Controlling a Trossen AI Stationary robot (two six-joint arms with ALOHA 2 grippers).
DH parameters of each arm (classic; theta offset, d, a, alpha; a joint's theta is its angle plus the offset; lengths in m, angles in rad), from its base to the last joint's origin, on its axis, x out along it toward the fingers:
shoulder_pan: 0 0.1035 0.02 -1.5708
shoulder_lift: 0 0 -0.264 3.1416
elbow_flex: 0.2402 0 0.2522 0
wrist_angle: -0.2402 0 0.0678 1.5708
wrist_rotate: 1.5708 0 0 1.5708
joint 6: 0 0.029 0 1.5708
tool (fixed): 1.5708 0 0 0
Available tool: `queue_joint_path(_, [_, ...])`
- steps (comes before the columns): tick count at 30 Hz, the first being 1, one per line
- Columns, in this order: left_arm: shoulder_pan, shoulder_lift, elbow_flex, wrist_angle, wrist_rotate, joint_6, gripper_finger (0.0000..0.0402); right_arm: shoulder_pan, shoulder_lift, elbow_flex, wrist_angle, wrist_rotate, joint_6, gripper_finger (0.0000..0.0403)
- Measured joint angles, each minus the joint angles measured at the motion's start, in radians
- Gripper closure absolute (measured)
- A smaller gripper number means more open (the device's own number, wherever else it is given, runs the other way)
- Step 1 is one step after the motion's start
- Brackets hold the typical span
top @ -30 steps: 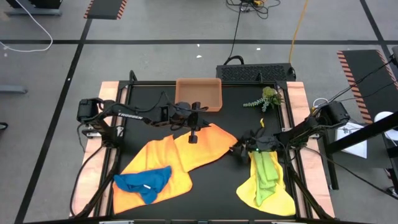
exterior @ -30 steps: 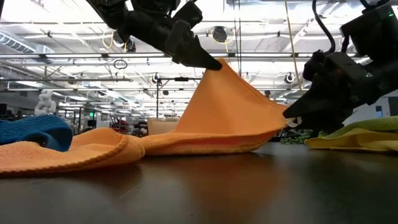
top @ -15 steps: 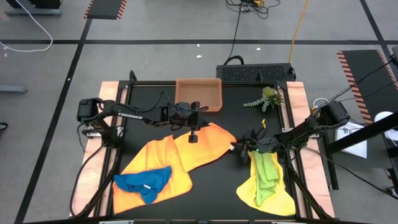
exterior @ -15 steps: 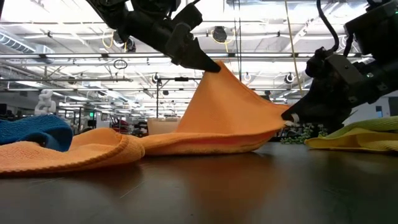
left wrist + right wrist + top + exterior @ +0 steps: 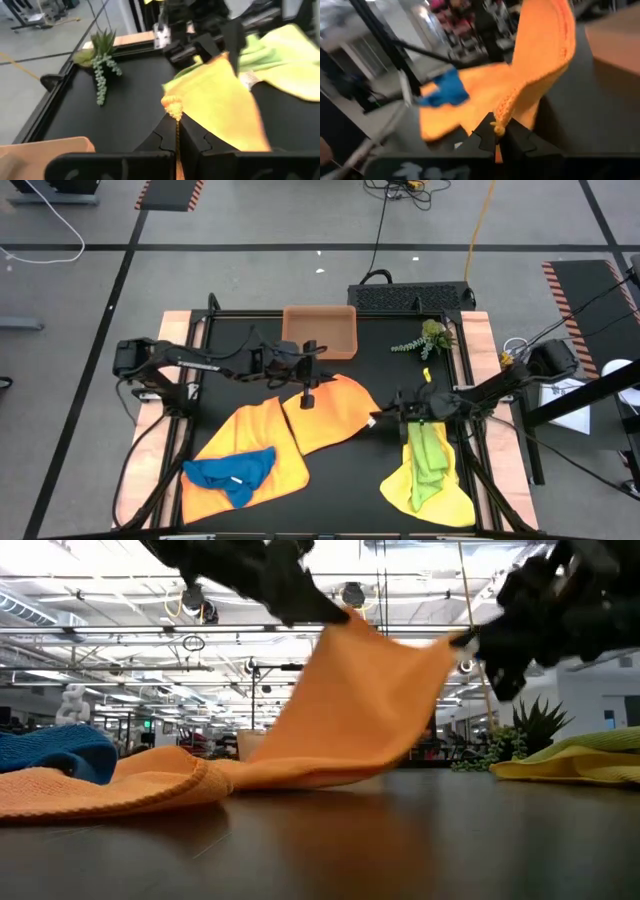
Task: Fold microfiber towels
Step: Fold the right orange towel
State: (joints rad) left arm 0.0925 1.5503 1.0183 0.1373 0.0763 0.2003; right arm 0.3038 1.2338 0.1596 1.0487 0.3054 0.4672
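- Now the left gripper (image 5: pixel 308 400) has its jaws clamped on one corner of the soft orange microfiber towel (image 5: pixel 325 415), held up off the black desk (image 5: pixel 230 380) near the middle.
- Across from it, the right gripper (image 5: pixel 379 417) has its jaws clamped on the neighbouring corner of the orange towel, so in the low view the cloth (image 5: pixel 350 710) hangs stretched between the two grippers while its far end trails on the desk.
- Beside that trailing end lies another orange-yellow towel (image 5: pixel 240 445), with the crumpled blue towel (image 5: pixel 232 471) resting on top of it at the front left.
- On the front right lies a yellow towel (image 5: pixel 430 495) with the lime green towel (image 5: pixel 430 455) laid over it, under the right arm.
- At the back edge sits the rectangular orange-brown tray (image 5: pixel 320 330), and the small green plant sprig (image 5: pixel 428 338) lies to its right.
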Motion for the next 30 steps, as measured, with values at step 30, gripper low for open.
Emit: queue_joint_path(30, [-0.679,-0.194,-0.001,-0.058,-0.665,-0.320,0.0400,0.280,-0.119,0.488,-0.373,0.130,-0.249,0.0402])
